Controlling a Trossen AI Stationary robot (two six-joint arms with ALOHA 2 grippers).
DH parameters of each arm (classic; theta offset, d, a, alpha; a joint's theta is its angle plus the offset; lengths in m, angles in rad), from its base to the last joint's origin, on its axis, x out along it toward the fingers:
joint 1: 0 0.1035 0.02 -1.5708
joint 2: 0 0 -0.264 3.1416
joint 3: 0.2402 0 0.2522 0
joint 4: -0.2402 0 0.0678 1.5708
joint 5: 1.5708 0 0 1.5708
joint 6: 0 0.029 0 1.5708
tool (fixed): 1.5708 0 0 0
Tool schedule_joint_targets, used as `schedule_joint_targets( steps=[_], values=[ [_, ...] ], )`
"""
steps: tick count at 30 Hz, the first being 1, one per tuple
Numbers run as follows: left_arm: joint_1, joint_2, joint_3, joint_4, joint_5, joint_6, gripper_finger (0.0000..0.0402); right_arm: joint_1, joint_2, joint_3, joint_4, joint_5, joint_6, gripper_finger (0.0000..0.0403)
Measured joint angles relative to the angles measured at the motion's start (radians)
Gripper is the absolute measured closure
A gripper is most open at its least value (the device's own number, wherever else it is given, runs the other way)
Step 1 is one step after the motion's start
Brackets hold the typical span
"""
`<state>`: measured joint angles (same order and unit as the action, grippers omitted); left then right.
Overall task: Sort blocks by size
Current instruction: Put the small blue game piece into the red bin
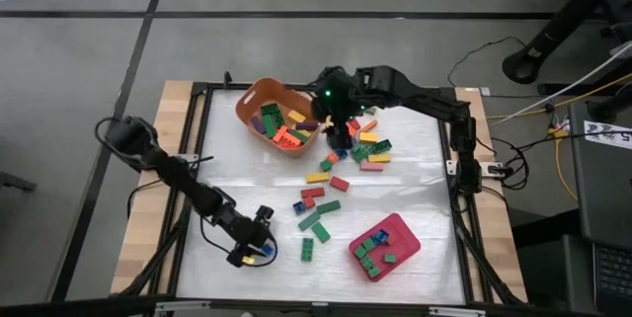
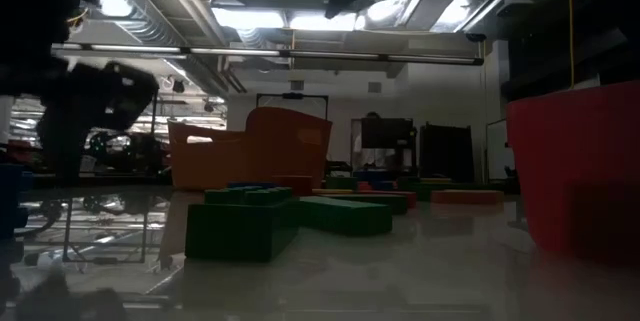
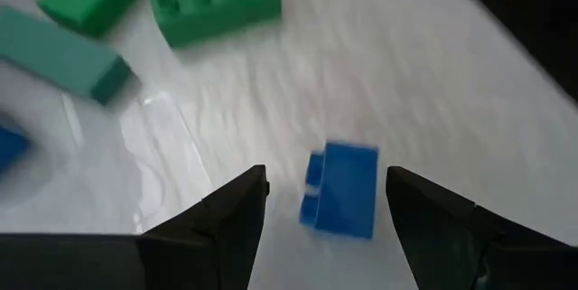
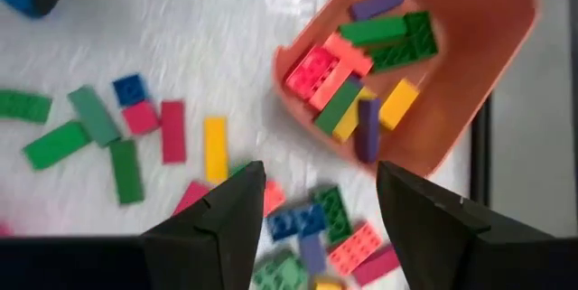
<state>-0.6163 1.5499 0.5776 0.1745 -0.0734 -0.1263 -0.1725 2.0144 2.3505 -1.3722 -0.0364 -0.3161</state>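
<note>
White table point(image 1: 415, 194) mid-sort: orange tub point(image 1: 259, 95) holds long blocks, red tray point(image 1: 403, 228) holds small green and blue ones. About a dozen and a half loose blocks point(image 1: 321, 198) are left, between and beside the tub. Left gripper point(image 3: 325, 198) low, jaws wide around a small blue brick point(image 3: 343, 189), not gripping. Right gripper point(image 4: 316, 195) wide, empty, above the pile by the tub.

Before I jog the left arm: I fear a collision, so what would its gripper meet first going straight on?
Probably the small blue studded plastic brick, lying on the white table between the open fingers of the left gripper; depth is unclear.
</note>
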Motion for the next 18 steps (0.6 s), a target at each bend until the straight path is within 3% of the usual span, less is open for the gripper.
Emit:
schedule_joint_targets(
  steps=[6, 14, 18],
  values=[
    [0.001, 0.064, 0.0, 0.008, -0.004, 0.004, 0.0197, 0.032, -0.003, 0.0, -0.154, 0.0, 0.003, 0.0192],
    [0.012, 0.078, 0.005, 0.071, -0.004, 0.034, 0.032, 0.074, -0.026, -0.003, -0.2, -0.034, -0.001, 0.0192],
    [0.038, 0.075, 0.042, 0.082, -0.002, 0.067, 0.0328, 0.083, -0.045, -0.003, -0.2, -0.049, 0.001, 0.0192]
  ],
)
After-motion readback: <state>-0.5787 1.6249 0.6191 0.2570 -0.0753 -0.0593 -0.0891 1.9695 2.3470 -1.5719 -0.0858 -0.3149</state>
